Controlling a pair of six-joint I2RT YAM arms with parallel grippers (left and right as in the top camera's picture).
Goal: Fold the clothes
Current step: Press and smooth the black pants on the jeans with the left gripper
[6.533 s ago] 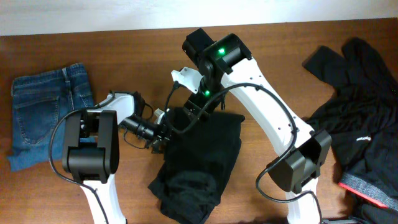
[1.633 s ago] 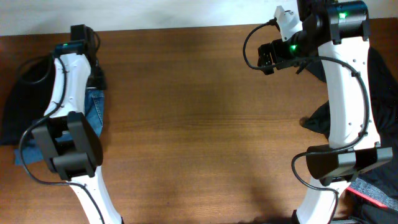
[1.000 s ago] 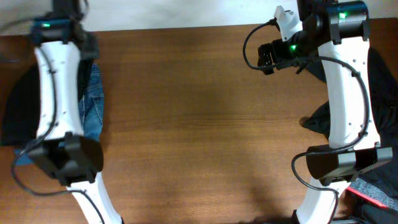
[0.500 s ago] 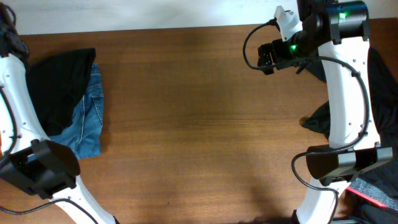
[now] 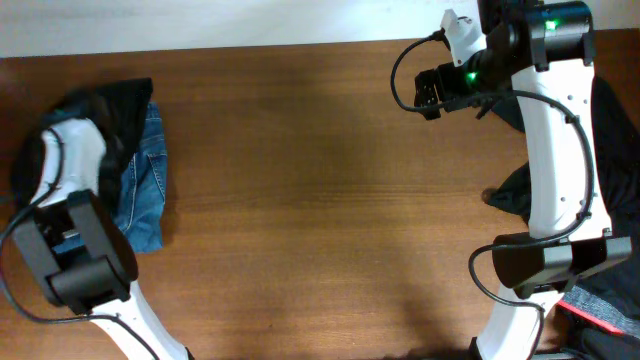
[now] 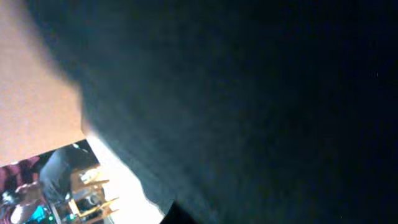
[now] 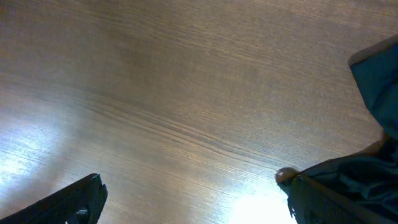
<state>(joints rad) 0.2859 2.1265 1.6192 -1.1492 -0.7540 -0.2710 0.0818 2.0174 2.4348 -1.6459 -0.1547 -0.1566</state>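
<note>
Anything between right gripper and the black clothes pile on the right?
No object visible. The right gripper hangs open over bare table; the black pile lies at the right edge, partly hidden behind that arm's own white link.

The clothes [image 6: 249, 93] loom dark and blurred; glare whitens the table [image 7: 186, 93].

No text, label, brand, number or sign can be read in any view. Nothing legible is made out on the clothes [image 5: 143, 190], on the table [image 5: 300, 200] or on the housings of the 2 arms. The left wrist view is blurred and filled with dark fabric.
</note>
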